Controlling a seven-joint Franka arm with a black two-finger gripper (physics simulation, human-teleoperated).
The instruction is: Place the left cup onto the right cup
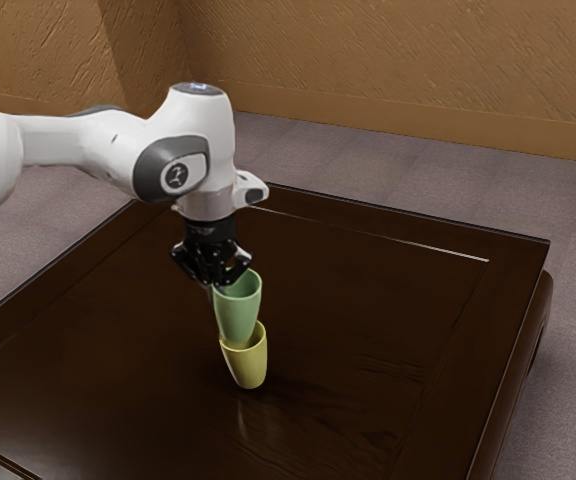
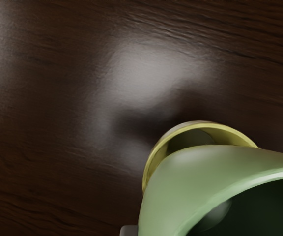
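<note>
A: Entry one, the task's things. Location?

B: Green cup [image 1: 238, 308]: bottom end at the yellow cup's mouth, not yet seated, mouth up and open. Both lean together, tops tipped toward the exterior view's left. The pair is left of the desk's centre, well away from every edge.

A: Gripper [image 1: 226, 280]?

B: Directly above the stack. Fingers pinch the green cup's rim wall on its left side, one inside and one outside, as far as I can judge.

A: Progress?

B: Nesting is not done yet, though the wrist view has the yellow rim ringing the green body. Left to do: lower the green cup into the yellow one, then open the fingers and lift clear. One risk to note: the stack leans, so it may rock or tip on release. Whether the yellow base sits flat on the desk, I cannot tell.

A: Entry two, the surface.

B: Desk [image 1: 388, 300]: dark brown wood, glossy, with a raised border round a sunken panel. Fine grain and a pale sheen patch show beside the cups.

A: Entry three, the room.

B: Floor [image 1: 368, 160]: grey-brown, matt. Wall [image 1: 418, 50]: rough tan plaster on the far side, with a wooden skirting board [image 1: 448, 120] along its foot. Arm [image 1: 98, 140]: white, entering from the exterior view's left.
</note>
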